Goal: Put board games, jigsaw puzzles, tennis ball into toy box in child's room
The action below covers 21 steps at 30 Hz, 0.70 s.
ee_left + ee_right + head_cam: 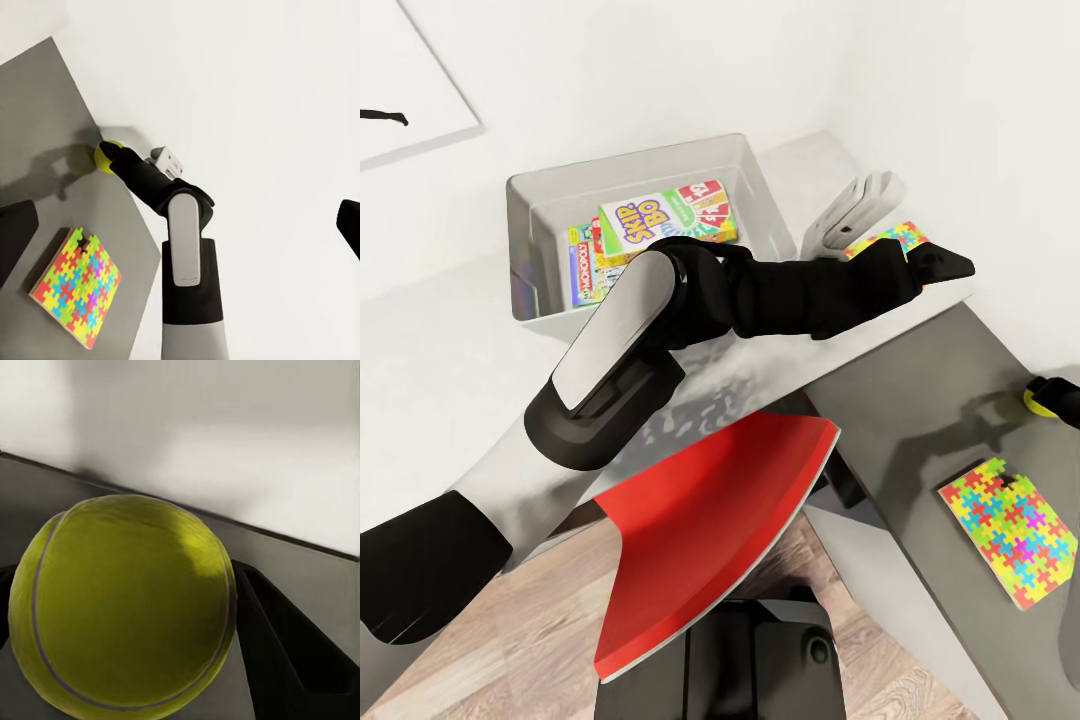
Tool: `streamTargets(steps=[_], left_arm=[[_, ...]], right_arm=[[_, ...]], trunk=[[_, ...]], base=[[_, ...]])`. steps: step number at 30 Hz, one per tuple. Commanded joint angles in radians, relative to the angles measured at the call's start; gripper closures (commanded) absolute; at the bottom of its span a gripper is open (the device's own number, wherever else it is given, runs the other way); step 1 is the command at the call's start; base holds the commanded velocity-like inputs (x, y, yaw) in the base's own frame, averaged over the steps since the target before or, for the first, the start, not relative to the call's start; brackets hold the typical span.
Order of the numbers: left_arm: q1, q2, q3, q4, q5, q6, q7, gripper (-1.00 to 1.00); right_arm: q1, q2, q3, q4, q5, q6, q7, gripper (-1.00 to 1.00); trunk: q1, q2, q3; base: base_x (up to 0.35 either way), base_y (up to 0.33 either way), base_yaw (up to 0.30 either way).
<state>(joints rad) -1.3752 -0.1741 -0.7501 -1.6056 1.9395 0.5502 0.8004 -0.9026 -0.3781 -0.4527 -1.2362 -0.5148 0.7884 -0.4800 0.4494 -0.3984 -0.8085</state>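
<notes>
A: Head view, item by item?
B: Toy box [540,215] on the light counter [450,340]; SKIP-BO box [660,222] and MONOPOLY box [588,268] lie inside. Left gripper [940,265] reaches past the box, over one jigsaw puzzle [890,238] by the wall. Open or closed, cannot tell. Second jigsaw puzzle [1010,530] lies on the dark counter wing [920,400]. Tennis ball [1044,398] at the frame's edge.

A: Left wrist view?
B: Same second puzzle, flat on the wing. Right gripper [112,155] is at the ball, near the wall.

A: Right wrist view?
B: Ball sits between the dark fingers [285,637], apparently touching one; a firm closure isn't shown.

A: Risks?
B: Likely the ball rolls off if the grip is shallow. The left arm lies across the box, so the two arms could collide on the carry.
</notes>
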Motion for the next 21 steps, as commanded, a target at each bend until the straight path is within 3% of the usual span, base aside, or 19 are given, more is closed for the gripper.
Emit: streamTargets(steps=[1, 21], left_arm=[[-0.001, 0.0, 0.001, 0.0, 0.007, 0.001, 0.008, -1.0], [0.001, 0.0, 0.0, -0.002, 0.009, 0.001, 0.004, -1.0]], right_arm=[[-0.001, 0.0, 0.0, -0.002, -0.013, 0.002, -0.012, 1.0], [0.001, -0.013, -0.002, -0.018, -0.014, 0.007, -0.013, 1.0]], trunk=[[0.001, -0.002, -0.001], [0.001, -0.002, -0.001]], base=[[0.0, 0.0, 0.0], [0.0, 0.0, 0.0]])
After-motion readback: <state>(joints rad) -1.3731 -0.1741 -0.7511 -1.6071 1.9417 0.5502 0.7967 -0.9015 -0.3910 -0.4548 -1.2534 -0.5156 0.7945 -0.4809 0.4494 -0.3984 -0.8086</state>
